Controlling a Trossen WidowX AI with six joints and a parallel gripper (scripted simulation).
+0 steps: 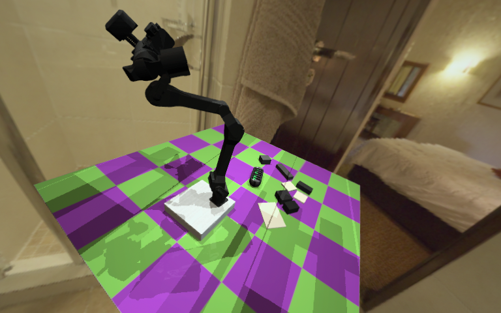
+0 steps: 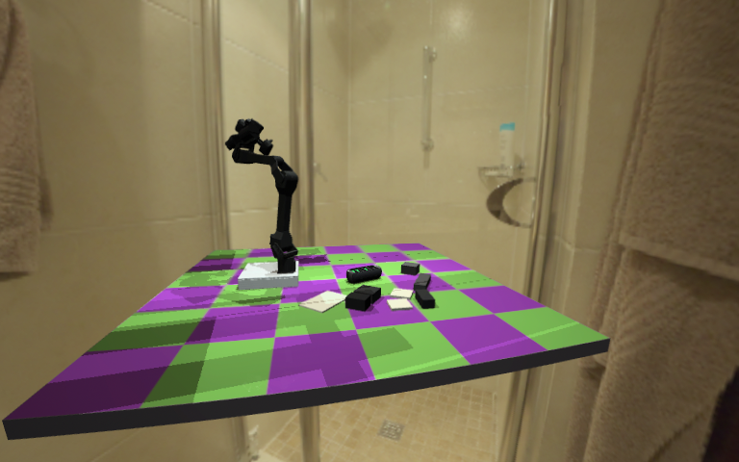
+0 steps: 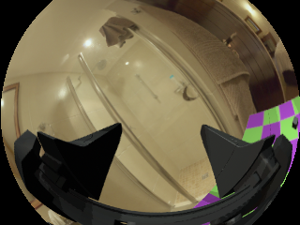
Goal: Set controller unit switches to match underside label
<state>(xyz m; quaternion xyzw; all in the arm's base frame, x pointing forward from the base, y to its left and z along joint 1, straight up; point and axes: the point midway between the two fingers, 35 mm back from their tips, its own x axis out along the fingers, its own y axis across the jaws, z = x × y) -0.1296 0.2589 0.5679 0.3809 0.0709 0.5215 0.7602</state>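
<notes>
The dark controller unit (image 1: 256,176) (image 2: 364,273) lies on the checkered bench with its switch side up. Green shows on several of its rockers, but which end of each is pressed down is too small to tell. The label on its underside is hidden. My gripper (image 3: 163,129) is open and empty, with its two dark fingers wide apart in the wrist view. It is raised high above the bench, on the far side of the arm's base from the unit, and touches nothing. The wrist view does not show the unit clearly.
Several dark blocks lie beyond the unit, among them a small block (image 1: 265,159) (image 2: 409,268), a long bar (image 1: 284,171) (image 2: 421,281) and another bar (image 1: 304,187) (image 2: 424,297). A large cream card (image 1: 271,215) (image 2: 322,301) lies nearer the arm's white base plate (image 1: 184,206) (image 2: 267,281).
</notes>
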